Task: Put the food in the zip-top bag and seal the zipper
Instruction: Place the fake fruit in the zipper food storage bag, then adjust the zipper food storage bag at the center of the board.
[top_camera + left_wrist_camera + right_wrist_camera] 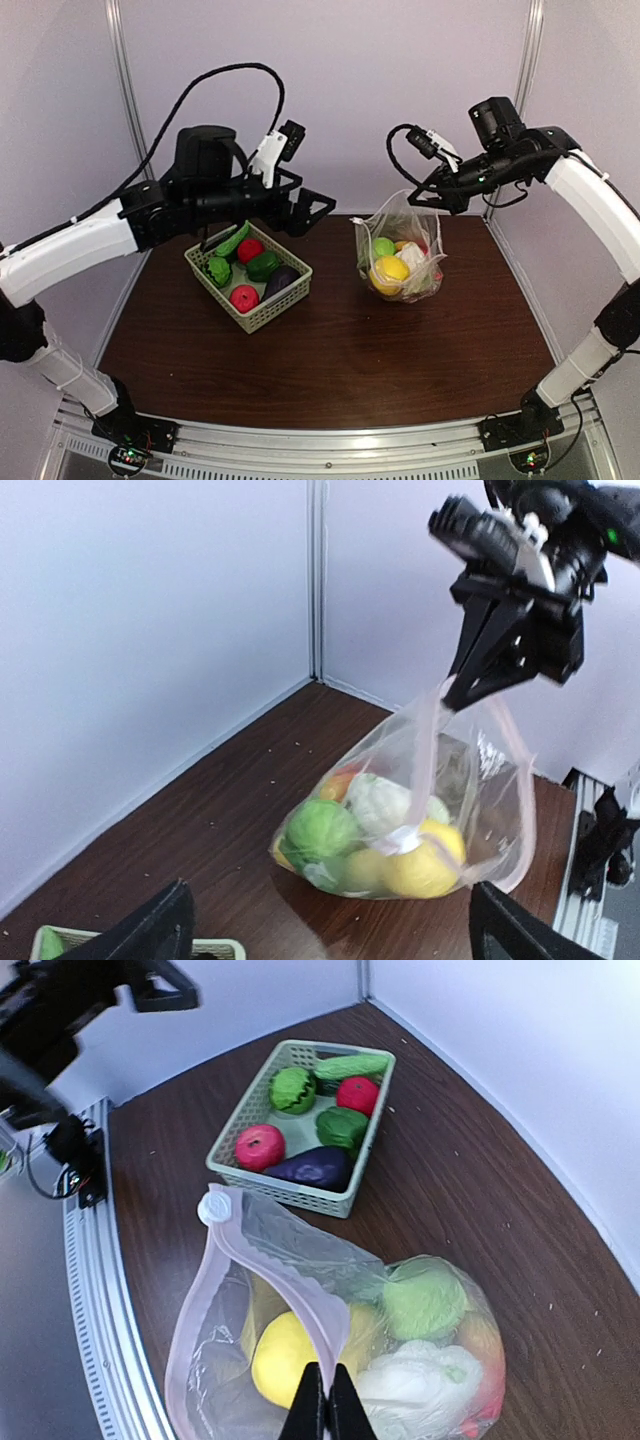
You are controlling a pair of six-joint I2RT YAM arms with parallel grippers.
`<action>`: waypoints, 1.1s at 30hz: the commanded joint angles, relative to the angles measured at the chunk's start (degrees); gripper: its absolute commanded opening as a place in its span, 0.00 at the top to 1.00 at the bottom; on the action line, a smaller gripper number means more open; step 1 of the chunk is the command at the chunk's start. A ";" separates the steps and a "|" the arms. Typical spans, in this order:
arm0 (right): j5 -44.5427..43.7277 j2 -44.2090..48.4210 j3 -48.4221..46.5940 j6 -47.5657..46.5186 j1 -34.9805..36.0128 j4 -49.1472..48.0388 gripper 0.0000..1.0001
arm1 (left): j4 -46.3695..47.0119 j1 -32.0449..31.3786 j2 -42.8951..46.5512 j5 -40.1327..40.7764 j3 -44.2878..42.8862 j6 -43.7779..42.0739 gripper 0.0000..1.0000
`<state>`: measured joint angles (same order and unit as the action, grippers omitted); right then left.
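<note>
The clear zip-top bag point(402, 255) hangs above the table right of centre, mouth open. It holds food: a yellow piece point(282, 1358), a green round piece point(424, 1297), white cauliflower point(420, 1385) and red-orange bits. My right gripper point(432, 201) is shut on the pink zipper strip point(300, 1300) and holds the bag's top up; it also shows in the left wrist view point(455, 692). A white slider point(213, 1206) sits at the strip's end. My left gripper point(318, 212) is open and empty, hovering above the basket's far side, left of the bag.
A pale green lattice basket point(272, 304) sits left of centre with a red ball point(244, 297), a red piece point(250, 249), green pieces point(263, 265) and a purple eggplant point(281, 279). Walls close the back and sides. A metal rail point(320, 440) runs along the near edge.
</note>
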<state>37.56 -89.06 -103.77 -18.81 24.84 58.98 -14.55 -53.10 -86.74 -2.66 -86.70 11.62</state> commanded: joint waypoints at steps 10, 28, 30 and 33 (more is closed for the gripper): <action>11.79 -3.71 -0.64 -8.37 1.73 10.72 1.00 | 13.55 -1.65 7.57 -20.01 23.12 -17.81 0.14; 12.27 -6.31 0.76 0.12 2.56 4.12 1.00 | 32.21 -13.73 -2.76 3.56 21.91 -3.82 0.24; 12.49 -6.22 0.83 -0.05 2.58 4.30 1.00 | 31.36 -13.70 -2.97 5.05 21.52 -4.25 0.26; 12.53 -6.12 0.93 -0.18 2.64 4.36 1.00 | 30.51 -13.64 -2.96 6.30 21.44 -4.67 0.30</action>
<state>48.84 -95.81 -102.43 -19.14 27.05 64.40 13.50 -66.87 -89.54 -1.78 -63.88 6.17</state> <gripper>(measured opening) 0.004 0.717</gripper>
